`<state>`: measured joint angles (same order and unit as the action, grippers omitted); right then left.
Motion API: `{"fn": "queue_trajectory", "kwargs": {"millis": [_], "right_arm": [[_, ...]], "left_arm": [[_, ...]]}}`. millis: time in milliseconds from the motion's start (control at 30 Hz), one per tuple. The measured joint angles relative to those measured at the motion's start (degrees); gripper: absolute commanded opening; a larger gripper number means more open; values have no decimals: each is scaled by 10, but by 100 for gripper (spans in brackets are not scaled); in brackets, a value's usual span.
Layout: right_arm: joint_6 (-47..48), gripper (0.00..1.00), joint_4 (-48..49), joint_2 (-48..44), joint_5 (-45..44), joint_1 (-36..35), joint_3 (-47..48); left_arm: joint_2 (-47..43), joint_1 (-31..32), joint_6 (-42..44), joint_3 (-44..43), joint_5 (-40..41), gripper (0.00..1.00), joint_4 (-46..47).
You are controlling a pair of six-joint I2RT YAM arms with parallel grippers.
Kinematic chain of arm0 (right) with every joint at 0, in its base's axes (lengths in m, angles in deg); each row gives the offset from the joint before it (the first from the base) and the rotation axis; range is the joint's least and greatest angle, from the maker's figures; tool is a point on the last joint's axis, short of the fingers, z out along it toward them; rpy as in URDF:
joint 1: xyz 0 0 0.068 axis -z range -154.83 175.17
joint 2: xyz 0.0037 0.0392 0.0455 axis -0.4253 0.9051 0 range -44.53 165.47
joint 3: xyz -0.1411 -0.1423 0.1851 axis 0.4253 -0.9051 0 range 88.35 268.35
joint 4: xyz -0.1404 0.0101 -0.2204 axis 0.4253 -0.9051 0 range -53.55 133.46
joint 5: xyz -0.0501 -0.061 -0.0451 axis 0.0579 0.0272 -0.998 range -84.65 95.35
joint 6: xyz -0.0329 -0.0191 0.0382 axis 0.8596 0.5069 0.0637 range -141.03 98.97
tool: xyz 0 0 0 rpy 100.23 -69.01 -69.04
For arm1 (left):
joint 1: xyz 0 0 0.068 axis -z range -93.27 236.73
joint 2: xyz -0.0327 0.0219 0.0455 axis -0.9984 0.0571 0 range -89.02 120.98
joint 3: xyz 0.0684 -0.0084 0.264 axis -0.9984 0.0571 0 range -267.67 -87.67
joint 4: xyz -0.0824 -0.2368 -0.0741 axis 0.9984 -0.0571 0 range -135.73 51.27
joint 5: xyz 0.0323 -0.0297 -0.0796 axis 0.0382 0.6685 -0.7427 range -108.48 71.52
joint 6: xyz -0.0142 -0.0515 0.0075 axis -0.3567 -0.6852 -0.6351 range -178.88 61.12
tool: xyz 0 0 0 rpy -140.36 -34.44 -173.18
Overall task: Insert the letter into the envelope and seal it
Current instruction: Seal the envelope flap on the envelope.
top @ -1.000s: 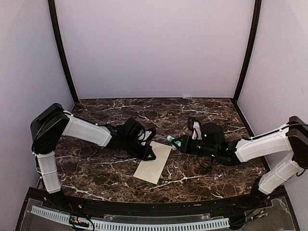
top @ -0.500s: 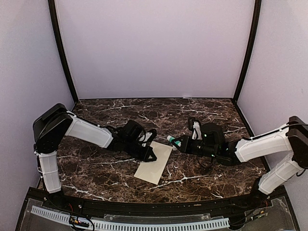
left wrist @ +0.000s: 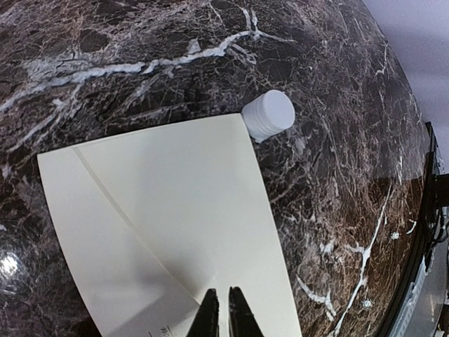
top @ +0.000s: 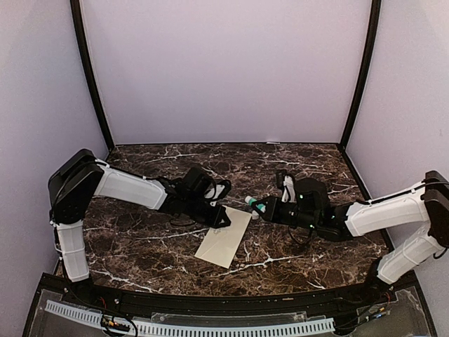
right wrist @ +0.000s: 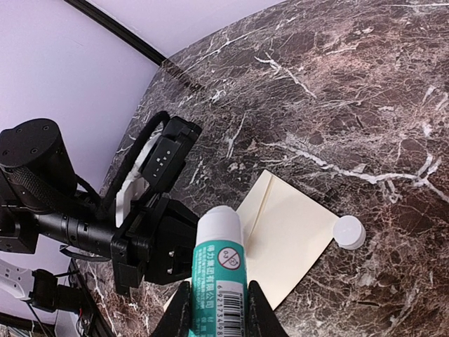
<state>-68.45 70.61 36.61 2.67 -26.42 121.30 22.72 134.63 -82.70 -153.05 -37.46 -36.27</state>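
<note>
2 claws: left claw [left wrist: 222, 298] clenched over envelope [left wrist: 182, 203]; right claw [right wrist: 219, 312] grasps glue stick [right wrist: 219, 256].

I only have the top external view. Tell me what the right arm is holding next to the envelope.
Observer: The right wrist view shows a glue stick with a teal label, clamped in the jaws of the right gripper.
Operator: Now check the left arm's jaws.
Observer: In the left wrist view the left gripper has its jaws shut, tips over the envelope beside the flap's diagonal crease.
</note>
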Motion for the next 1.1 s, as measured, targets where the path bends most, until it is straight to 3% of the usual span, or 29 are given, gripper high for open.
{"fn": "queue_trajectory", "kwargs": {"millis": [1100], "right_arm": [[4,18,-27,-17,-16,0,2]], "left_arm": [[8,0,14,6,1,7,2]]}}
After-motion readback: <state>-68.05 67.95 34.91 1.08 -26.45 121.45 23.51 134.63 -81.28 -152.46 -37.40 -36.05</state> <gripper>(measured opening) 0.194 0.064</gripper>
